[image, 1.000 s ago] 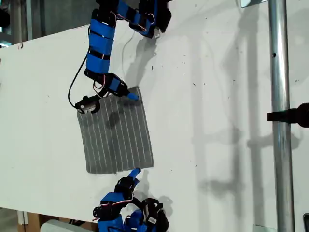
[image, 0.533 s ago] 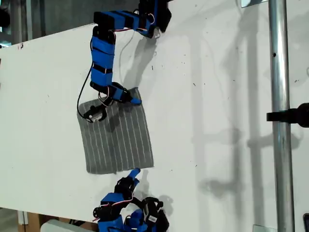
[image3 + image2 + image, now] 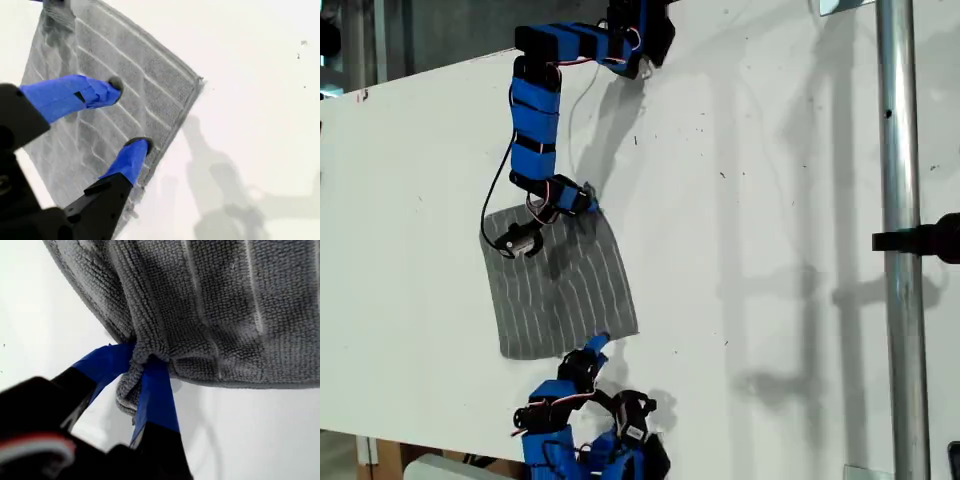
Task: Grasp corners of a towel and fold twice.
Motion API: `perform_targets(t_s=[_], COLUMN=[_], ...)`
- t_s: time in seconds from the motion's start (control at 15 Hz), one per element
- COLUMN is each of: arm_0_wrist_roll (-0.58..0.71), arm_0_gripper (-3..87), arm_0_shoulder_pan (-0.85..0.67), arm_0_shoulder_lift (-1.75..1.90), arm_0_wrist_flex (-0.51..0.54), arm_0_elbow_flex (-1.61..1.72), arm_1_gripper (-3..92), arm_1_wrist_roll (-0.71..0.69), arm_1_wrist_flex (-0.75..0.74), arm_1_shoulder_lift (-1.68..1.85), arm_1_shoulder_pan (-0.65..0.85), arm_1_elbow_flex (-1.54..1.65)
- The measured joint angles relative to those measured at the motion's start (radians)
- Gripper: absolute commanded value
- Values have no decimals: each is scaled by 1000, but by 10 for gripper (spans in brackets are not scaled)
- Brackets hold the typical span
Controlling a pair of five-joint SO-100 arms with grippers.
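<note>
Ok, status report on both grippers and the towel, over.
My first gripper shut on a towel corner, cloth bunched between the jaws. My second gripper open over the opposite edge, not gripping. Towel flat on the table. Nothing in the way.

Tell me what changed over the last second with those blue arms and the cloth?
My first gripper pinched a towel corner and bunched it inward. My second gripper advanced onto the towel's opposite edge, jaws open. The rest of the towel stayed flat on the table.

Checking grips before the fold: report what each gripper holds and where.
My first gripper pinches a corner of the towel. My second gripper is open over another corner, holding nothing.
</note>
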Motion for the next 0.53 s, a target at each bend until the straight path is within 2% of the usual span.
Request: perform_targets(t_s=[0.27, 0.53], arm_0_wrist_roll=[43, 23], arm_0_gripper=[230, 241], arm_0_shoulder_pan=[0, -11], arm_0_shoulder_lift=[-420, -626], arm_0_wrist_flex=[-43, -5], arm_0_elbow_flex=[-264, -325], arm_1_gripper=[-3, -3], arm_1_wrist_roll=[0, 2], arm_1_wrist_flex=[-5, -32], arm_1_shoulder_lift=[0, 20], arm_1_shoulder_pan=[0, 0], arm_1_elbow_flex=[3, 40])
